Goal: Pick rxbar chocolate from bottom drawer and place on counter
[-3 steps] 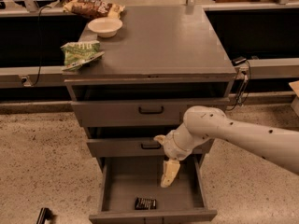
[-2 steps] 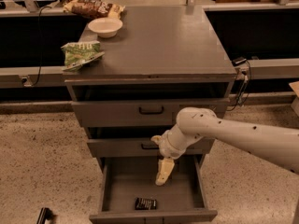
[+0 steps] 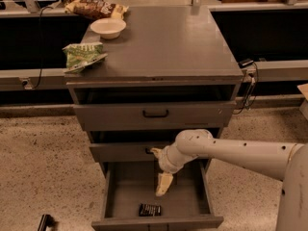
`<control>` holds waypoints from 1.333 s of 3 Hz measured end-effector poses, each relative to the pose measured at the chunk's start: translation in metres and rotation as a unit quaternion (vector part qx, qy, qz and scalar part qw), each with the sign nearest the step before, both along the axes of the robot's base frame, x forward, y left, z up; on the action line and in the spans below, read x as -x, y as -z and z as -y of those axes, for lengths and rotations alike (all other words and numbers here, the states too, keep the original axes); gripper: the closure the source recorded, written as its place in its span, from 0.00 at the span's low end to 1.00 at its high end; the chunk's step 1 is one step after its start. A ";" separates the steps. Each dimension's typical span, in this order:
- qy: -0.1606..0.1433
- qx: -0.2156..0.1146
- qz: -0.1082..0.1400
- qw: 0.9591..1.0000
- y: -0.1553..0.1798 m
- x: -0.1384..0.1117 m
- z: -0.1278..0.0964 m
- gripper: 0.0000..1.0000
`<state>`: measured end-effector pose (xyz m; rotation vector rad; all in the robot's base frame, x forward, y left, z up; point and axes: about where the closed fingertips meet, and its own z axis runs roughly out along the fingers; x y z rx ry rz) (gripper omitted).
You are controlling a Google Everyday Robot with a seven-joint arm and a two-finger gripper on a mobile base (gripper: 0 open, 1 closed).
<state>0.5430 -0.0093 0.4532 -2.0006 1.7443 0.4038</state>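
Note:
The rxbar chocolate (image 3: pixel 150 209) is a small black wrapper lying flat near the front of the open bottom drawer (image 3: pixel 125 196). My gripper (image 3: pixel 162 185) hangs from the white arm inside the drawer opening, pointing down, just above and slightly right of the bar, not touching it. The counter (image 3: pixel 168 37) is the broad grey top of the cabinet above.
On the counter's left side lie a green snack bag (image 3: pixel 83 56), a white bowl (image 3: pixel 108 27) and a brown snack bag (image 3: pixel 94 7). Two shallower drawers with black handles (image 3: pixel 155 113) sit above the open one. Speckled floor surrounds the cabinet.
The arm has shifted left and the gripper has come down lower into the bottom drawer, closer to the bar. The bar has not moved.

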 end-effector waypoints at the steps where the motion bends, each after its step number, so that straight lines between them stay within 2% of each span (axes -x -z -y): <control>1: 0.001 -0.001 0.000 1.000 -0.001 0.000 0.000 0.00; 2: 0.005 -0.020 0.003 1.000 0.032 -0.007 -0.003 0.00; 3: 0.010 -0.017 0.018 1.000 0.080 -0.015 -0.007 0.18; 4: 0.031 -0.001 0.031 0.999 0.127 -0.021 0.004 0.25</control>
